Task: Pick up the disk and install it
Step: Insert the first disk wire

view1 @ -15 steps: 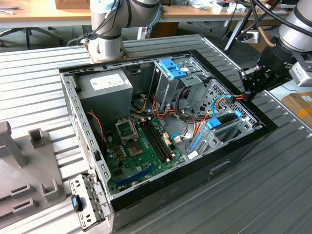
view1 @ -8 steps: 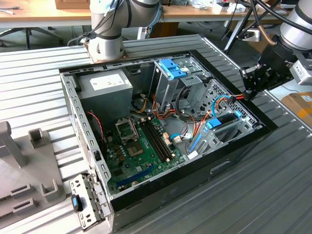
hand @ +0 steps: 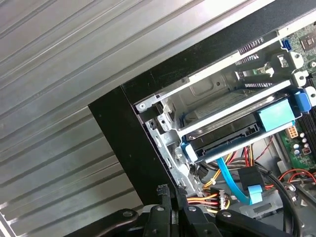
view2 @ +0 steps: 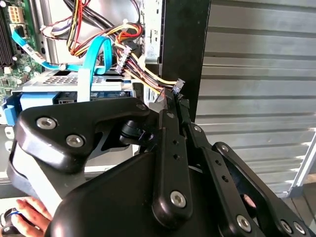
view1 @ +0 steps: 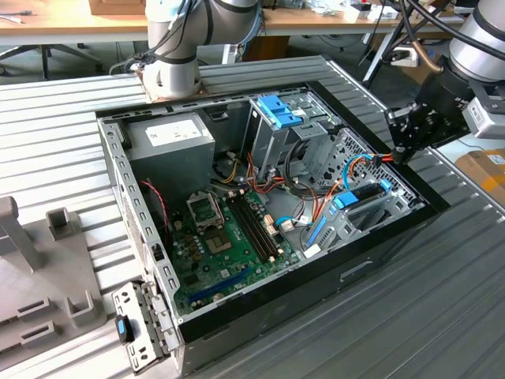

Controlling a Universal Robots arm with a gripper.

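Note:
The disk (view1: 364, 192), black with bright blue rails and end tabs, lies in the drive bay at the open computer case's (view1: 130, 197) side toward the exterior view's right. In the first wrist view the disk (hand: 227, 138) sits level inside the metal bay frame. Its blue carrier (view2: 44, 101) also shows in the second wrist view. My gripper (view1: 399, 150) hovers over the case's rim just beyond the bay, apart from the disk. The gripper (view2: 175, 96) is shut, with a small black cable connector (view2: 178, 85) at its tips; whether it is pinched is unclear. My gripper (hand: 172, 192) stands above coloured wires.
A tall grey cage with a blue latch (view1: 280, 110) rises at the case's back, beside the motherboard (view1: 229, 237). Light-blue and coloured cables (hand: 232, 180) run beside the bay. A person's hand (view2: 29, 212) shows behind the gripper. A grey fixture (view1: 39, 268) stands at the exterior view's left.

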